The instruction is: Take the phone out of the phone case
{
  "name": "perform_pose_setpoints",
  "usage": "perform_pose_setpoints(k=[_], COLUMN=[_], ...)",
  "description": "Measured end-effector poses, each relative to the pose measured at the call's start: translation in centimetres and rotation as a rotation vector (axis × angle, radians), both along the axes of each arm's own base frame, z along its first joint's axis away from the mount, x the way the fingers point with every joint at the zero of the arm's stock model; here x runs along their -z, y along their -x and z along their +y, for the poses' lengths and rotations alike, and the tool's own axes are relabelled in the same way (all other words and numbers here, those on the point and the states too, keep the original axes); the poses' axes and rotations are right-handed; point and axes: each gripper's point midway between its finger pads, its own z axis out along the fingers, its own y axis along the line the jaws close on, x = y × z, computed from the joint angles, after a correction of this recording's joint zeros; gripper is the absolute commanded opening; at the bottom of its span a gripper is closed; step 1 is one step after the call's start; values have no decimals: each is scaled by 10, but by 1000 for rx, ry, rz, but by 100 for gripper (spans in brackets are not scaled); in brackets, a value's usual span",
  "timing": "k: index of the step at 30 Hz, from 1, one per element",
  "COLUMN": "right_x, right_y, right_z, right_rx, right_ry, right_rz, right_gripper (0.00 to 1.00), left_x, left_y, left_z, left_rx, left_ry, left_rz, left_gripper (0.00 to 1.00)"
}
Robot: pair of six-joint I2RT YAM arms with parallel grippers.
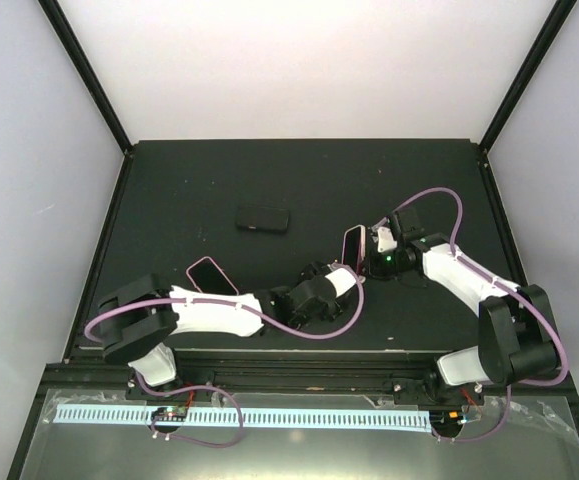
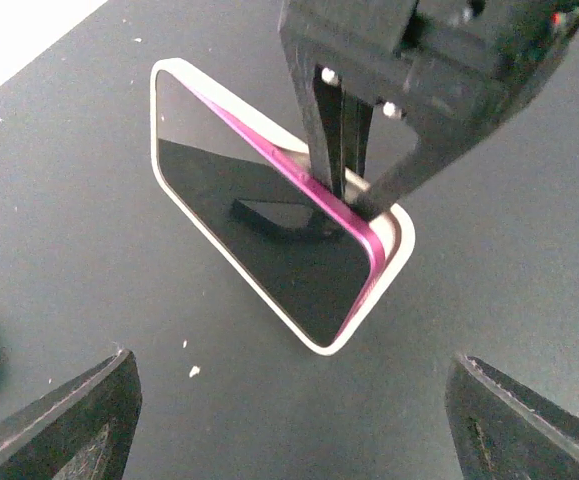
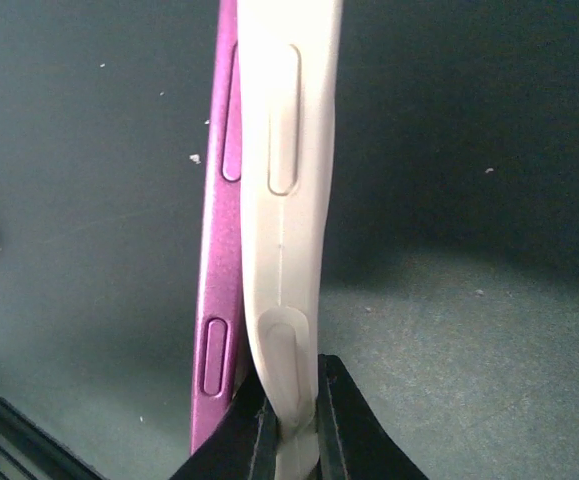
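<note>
Cream rubber is what I have pinched: my right gripper (image 3: 289, 440) is clamped on 1 side wall of the phone case (image 3: 284, 200), its 2 fingers meeting over the wall right at a button bump. The case stands up on edge above the table (image 1: 169, 180); whether its lower rim touches the surface, I cannot tell. The magenta phone (image 3: 219, 250) sits just beside that pinched wall, on the case's inner side. Along this 1 long edge it stands proud of the case, with a clear seam between them. From my left wrist, the opposite rim of the case looks snug around the dark screen, so I judge the phone half out at most.

My left gripper (image 2: 289, 375) hangs in front of the case's screen side, near it but not touching. Its 2 fingers are spread wide and hold nothing.

As I read it, the step in hand is the peel: case held, 1 phone edge freed, phone itself not yet gripped. The next move calls for my left fingers to close on the freed magenta edge, not the cream rim, while my right holds the wall bent away. Then the 2 hands draw apart.

Well to the left of the case lies a black slab (image 1: 263, 219). On the case's left-arm side lies a pink-rimmed flat thing (image 1: 212, 277), phone or case I cannot tell. I judge that neither matters here.
</note>
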Motion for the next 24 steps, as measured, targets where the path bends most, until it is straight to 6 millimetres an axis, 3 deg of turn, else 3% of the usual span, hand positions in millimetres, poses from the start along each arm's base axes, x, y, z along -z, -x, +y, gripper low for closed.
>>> perform_pose_setpoints(k=[6,10,20,24], right_x=[12,21,27,27], right_y=[-11,-19,-25,-25], right_z=[-11,-19,-12,-8], right_rx=[69,110,105,96], right_ry=[71,105,63,42], right_rz=[44,94,172,188], right_gripper=[1,1,1,1], left_x=[2,8,22,29], left_y=[-15,-22,-34,-38], left_z=[-21,-23,-25,-27], left_rx=[-25,-47,-66,-59], left_ry=[-24,-33,-34,-55], left_rz=[-40,-54,-65,-75], left_gripper=[83,82,80,74])
